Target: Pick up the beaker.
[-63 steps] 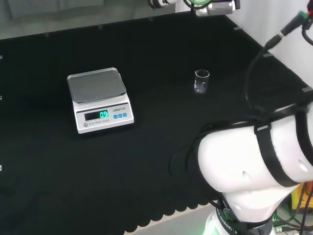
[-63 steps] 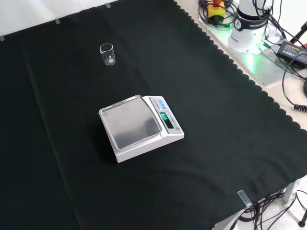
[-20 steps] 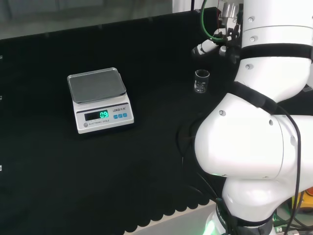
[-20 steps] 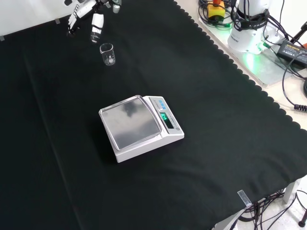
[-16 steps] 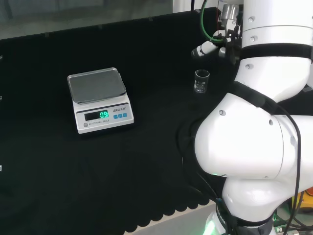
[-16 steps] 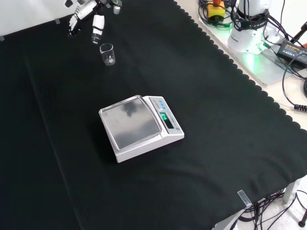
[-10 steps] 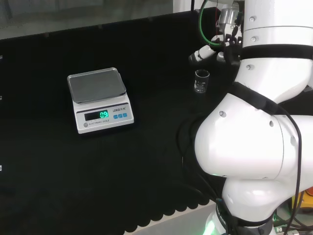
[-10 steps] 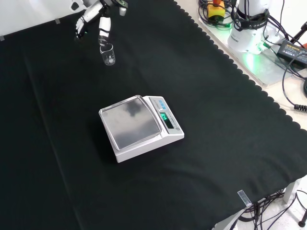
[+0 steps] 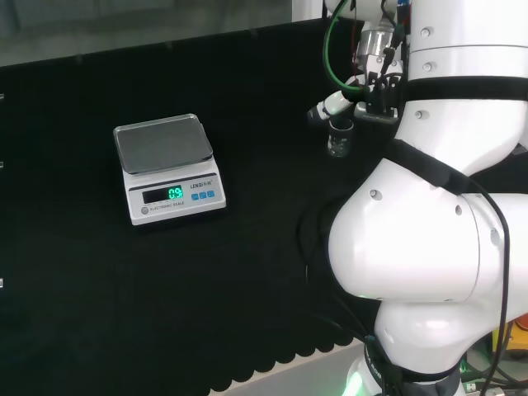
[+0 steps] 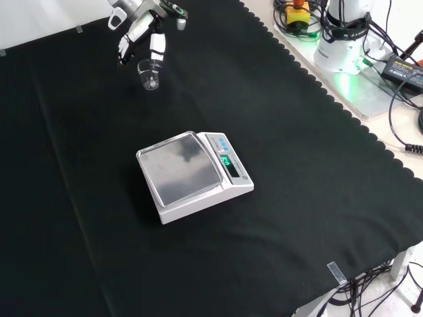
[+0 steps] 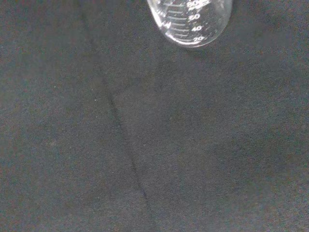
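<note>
Hovering just above the beaker (image 10: 149, 74) near the cloth's (image 10: 297, 165) far edge, the hand (image 10: 147, 30) holds nothing. Fingers (image 10: 157, 46) straight and spread.

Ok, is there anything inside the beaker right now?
The beaker looks empty: through its clear wall in the front and wrist views only black cloth shows. The hand hangs just over its rim, fingers pointing down, so part of the mouth is covered.
</note>
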